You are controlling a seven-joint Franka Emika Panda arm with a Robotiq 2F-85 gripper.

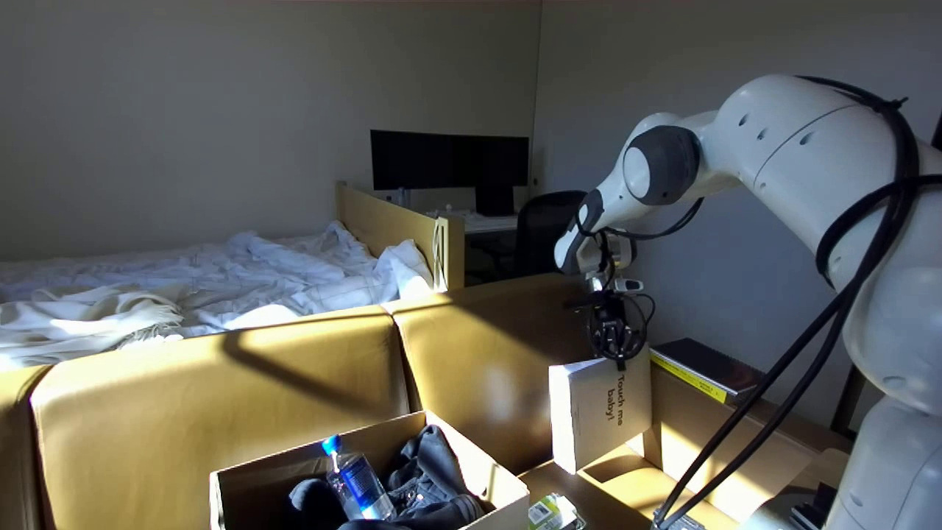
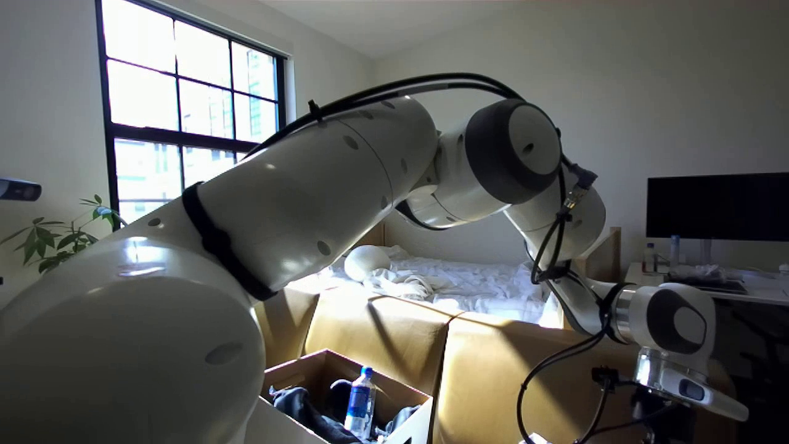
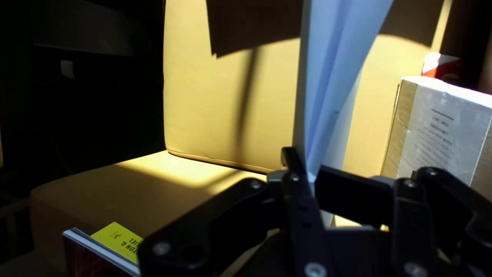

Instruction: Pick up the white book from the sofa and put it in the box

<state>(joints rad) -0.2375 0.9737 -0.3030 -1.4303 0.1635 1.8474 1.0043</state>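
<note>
Your pincer [image 3: 309, 176] was pinched nearly closed on an edge of the white book [image 1: 602, 423], your arm [image 1: 795, 154] arched high and bent down before the backrest of the sofa [image 1: 478, 375]; the book hung upright directly beneath the pincer, and the box [image 1: 489, 475] stood apart, before that same backrest

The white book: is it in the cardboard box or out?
Out: in an exterior view, the gripper holds the white book clear of the box.
</note>
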